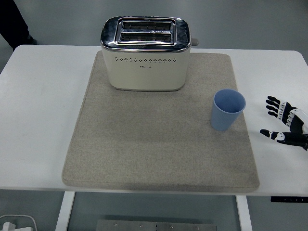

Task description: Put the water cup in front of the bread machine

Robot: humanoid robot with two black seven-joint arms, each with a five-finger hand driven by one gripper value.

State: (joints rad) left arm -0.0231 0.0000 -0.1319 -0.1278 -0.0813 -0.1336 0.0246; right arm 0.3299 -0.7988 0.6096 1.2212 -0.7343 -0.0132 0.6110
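Observation:
A blue water cup stands upright and empty on the right part of a beige mat. A cream and chrome toaster, the bread machine, stands at the mat's far middle. My right hand comes in from the right edge, over the white table just right of the cup. Its fingers are spread and hold nothing. A gap separates it from the cup. My left arm does not show.
The white table extends beyond the mat on both sides. A dark shape of a person's leg shows at the top left. A white object lies on the floor at the bottom left.

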